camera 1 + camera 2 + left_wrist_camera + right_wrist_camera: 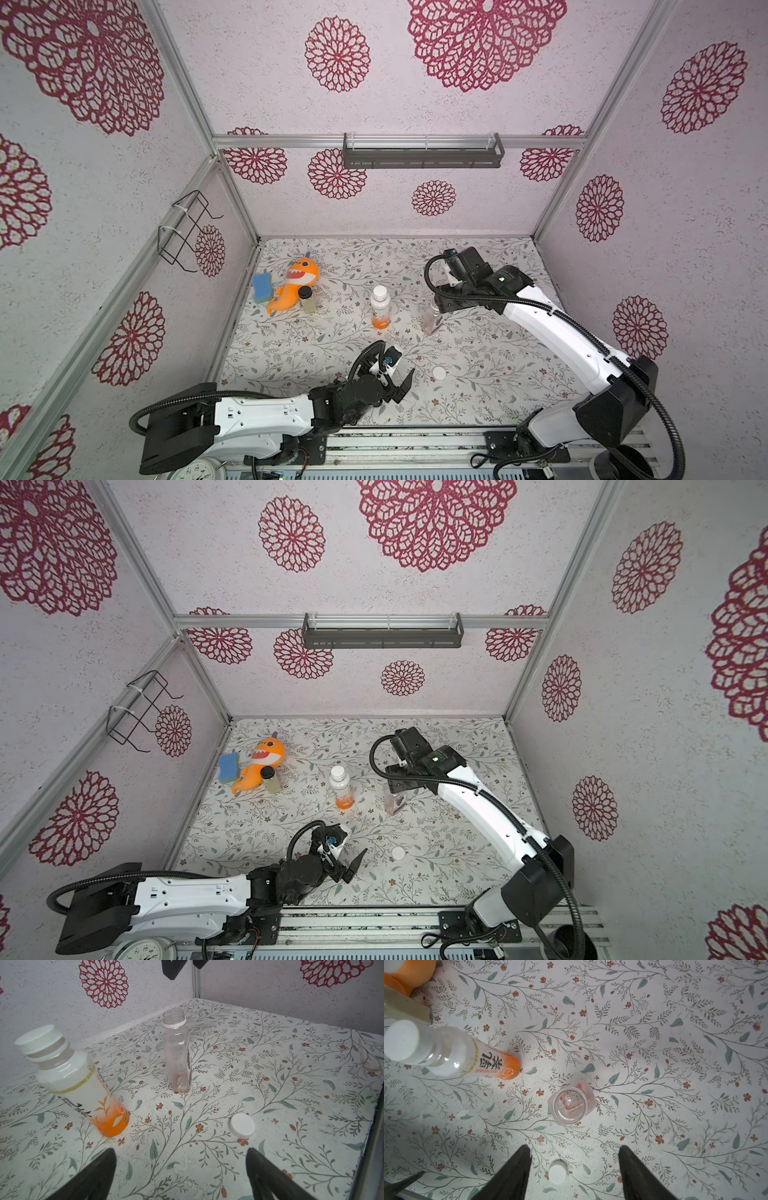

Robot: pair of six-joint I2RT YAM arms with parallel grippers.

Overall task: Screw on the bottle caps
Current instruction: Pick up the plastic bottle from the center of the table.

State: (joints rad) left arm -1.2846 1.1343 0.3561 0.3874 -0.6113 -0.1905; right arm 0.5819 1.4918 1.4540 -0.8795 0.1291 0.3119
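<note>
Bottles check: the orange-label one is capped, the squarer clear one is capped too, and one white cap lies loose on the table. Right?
Not quite. The squarer clear bottle is uncapped: the left wrist view shows its open neck. The orange-label bottle is capped, and one white cap lies loose on the table.

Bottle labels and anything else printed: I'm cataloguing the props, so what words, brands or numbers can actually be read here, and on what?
"乳茶": big black characters on the orange-and-white bottle, right wrist view.
Fine print beside them on that label: too small to read.
Label on the squarer clear bottle: seen edge-on, unreadable.
Numerals on the clock face, in a top view: too blurred.
</note>
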